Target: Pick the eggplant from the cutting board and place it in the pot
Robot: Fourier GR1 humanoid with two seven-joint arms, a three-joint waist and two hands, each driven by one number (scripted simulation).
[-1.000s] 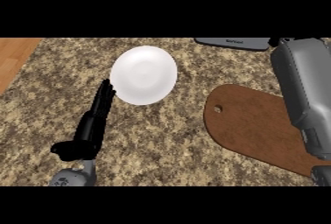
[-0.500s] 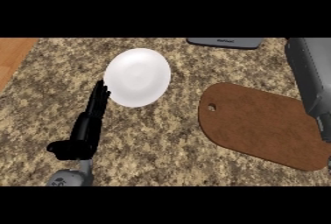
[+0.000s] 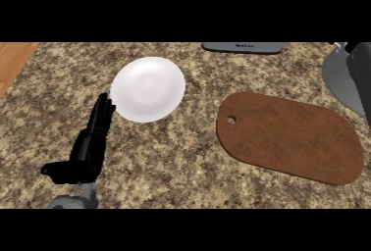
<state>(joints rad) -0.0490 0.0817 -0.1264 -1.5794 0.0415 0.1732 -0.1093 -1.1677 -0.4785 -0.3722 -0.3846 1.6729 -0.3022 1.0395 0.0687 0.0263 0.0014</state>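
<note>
Speckled stone makes up the tabletop [image 3: 188,181], with a strip of wood [image 3: 14,59] at its far left corner and a dark flat device [image 3: 243,47] at the far edge. A white plate [image 3: 148,88] lies left of centre, and the brown board [image 3: 293,139], its hanging hole [image 3: 231,119] facing the plate, lies to the right, well apart from it. No eggplant shows on the board or anywhere else, and the pot is only partly in view, so I cannot tell where the eggplant is. The left hand [image 3: 85,152] rests at the lower left, its fingers [image 3: 101,110] straight and released, tips just beside the plate's rim and holding nothing. The grey shape [image 3: 349,73] at the right edge is the side of the pot; the right hand is out of view, so whether it carries anything cannot be told. An eggplant is likely light to middling in weight and stiff enough not to bend, with glossy skin that may slip and can bruise. The best hold is probably across its thick middle, fingers on one side and thumb opposite, not at the tapering stem end.
</note>
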